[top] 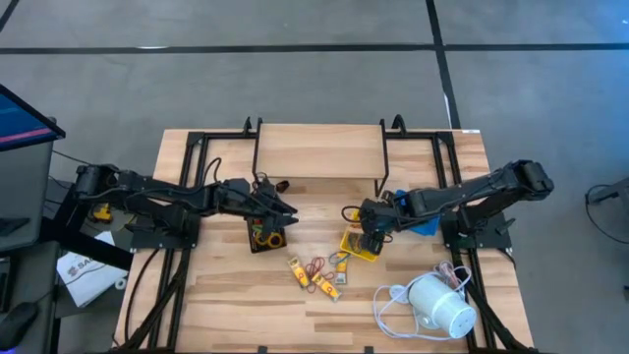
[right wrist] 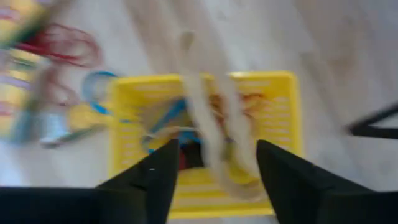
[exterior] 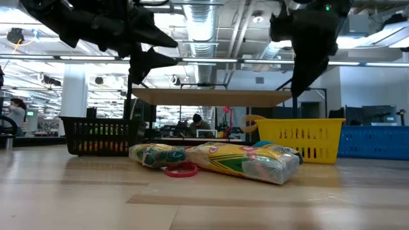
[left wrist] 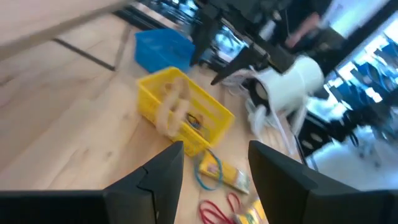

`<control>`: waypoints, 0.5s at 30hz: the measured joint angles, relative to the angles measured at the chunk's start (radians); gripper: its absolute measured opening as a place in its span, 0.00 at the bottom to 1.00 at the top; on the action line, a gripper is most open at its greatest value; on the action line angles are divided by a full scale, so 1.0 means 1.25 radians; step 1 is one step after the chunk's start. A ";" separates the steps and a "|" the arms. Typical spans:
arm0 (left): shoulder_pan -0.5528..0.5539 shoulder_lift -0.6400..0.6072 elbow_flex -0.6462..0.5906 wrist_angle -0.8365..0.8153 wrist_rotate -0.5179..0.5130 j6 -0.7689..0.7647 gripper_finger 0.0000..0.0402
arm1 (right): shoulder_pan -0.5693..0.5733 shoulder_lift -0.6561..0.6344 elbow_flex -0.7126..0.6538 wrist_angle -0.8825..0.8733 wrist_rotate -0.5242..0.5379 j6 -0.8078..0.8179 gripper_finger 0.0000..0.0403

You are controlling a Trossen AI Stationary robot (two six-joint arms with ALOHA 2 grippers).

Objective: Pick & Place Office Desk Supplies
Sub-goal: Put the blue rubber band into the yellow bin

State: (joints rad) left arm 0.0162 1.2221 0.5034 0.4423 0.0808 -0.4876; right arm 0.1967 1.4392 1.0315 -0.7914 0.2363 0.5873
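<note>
**Tan band dropping into the yellow tray, could still miss**

Left gripper hangs over the black mesh tray, jaws spread, nothing in them. Mid-table, crayon packs and red rubber bands still lie loose. Right gripper sits over the yellow tray, fingers apart, a tan rubber band blurred between them. Risk: it looks mid-drop, so it could snag a finger or drape over the rim.
</note>
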 joint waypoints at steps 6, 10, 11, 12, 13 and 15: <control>-0.073 0.020 0.002 0.006 0.031 0.096 0.44 | 0.051 -0.001 0.057 0.196 -0.082 -0.094 0.67; -0.109 0.124 0.045 -0.005 0.019 0.100 0.44 | 0.077 -0.002 0.100 0.246 -0.092 -0.163 0.68; -0.113 0.161 0.068 -0.014 0.022 0.104 0.44 | 0.078 -0.002 0.110 0.242 -0.089 -0.169 0.68; -0.117 0.201 0.095 -0.028 0.030 0.113 0.44 | 0.077 -0.002 0.116 0.242 -0.087 -0.175 0.68; -0.120 0.242 0.126 -0.047 0.035 0.119 0.44 | 0.076 -0.002 0.119 0.241 -0.086 -0.177 0.68; -0.124 0.316 0.192 -0.102 0.039 0.131 0.44 | 0.071 -0.002 0.123 0.228 -0.084 -0.177 0.68</control>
State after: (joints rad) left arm -0.1387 1.6165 0.7428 0.3153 0.1291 -0.3239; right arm 0.2860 1.4368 1.1850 -0.5062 0.1310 0.3664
